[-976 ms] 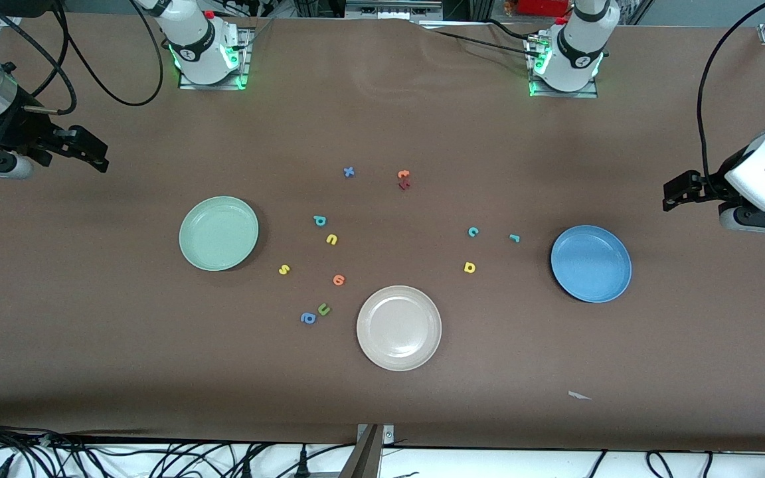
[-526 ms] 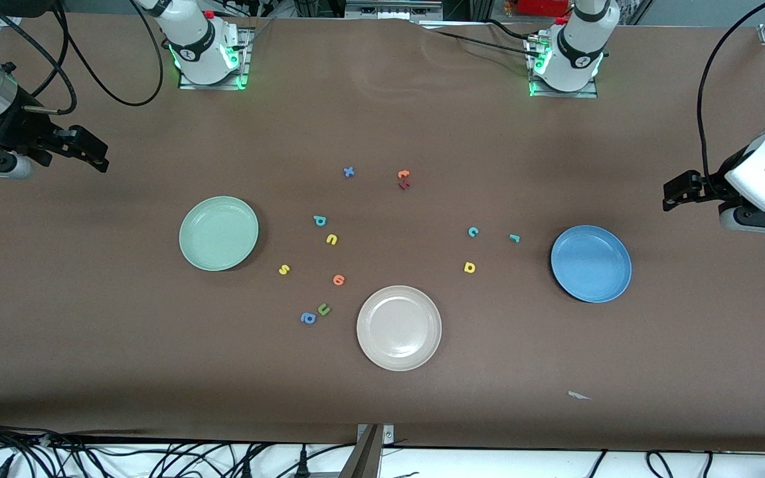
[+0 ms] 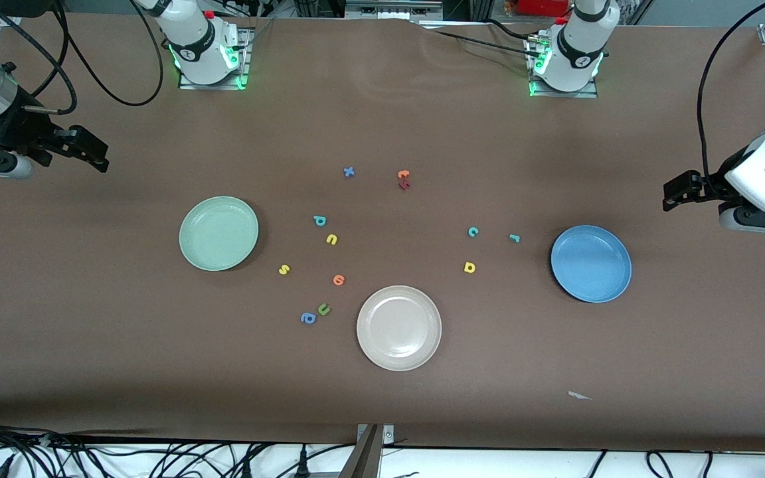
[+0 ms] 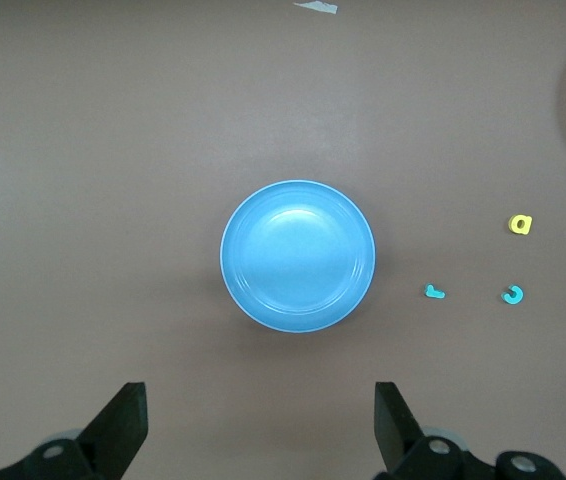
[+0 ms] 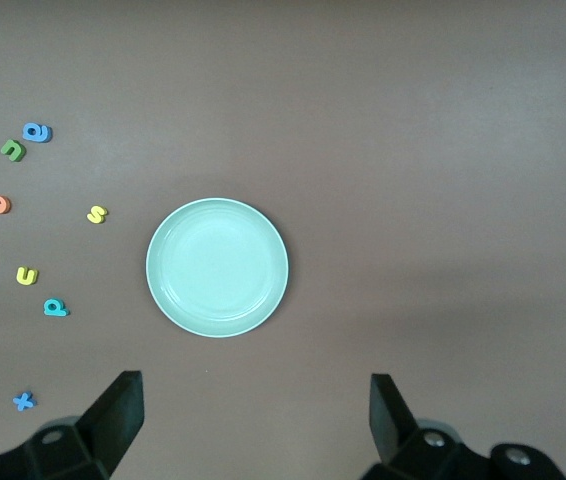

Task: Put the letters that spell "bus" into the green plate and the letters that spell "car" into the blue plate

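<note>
Front view: nothing is sorted yet. The green plate (image 3: pixel 218 233) and the blue plate (image 3: pixel 591 263) both lie empty, green toward the right arm's end of the table, blue toward the left arm's end. The b (image 3: pixel 319 220), u (image 3: pixel 332 239) and s (image 3: pixel 283 269) lie loose on the table beside the green plate; the c (image 3: pixel 473 232), r (image 3: pixel 514 238) and a (image 3: pixel 469 267) lie loose beside the blue one. All six moves are left, by my judgement. The right tool (image 3: pixel 84 151) hangs over the table's edge at its arm's end; the left tool (image 3: pixel 678 189) does the same at its own end.

Left wrist view: the left tool (image 4: pixel 260 430) is wide apart and holds nothing, over bare table by the blue plate (image 4: pixel 297 255).

Right wrist view: the right tool (image 5: pixel 255 425) is likewise spread and empty, by the green plate (image 5: pixel 217 267)
</note>
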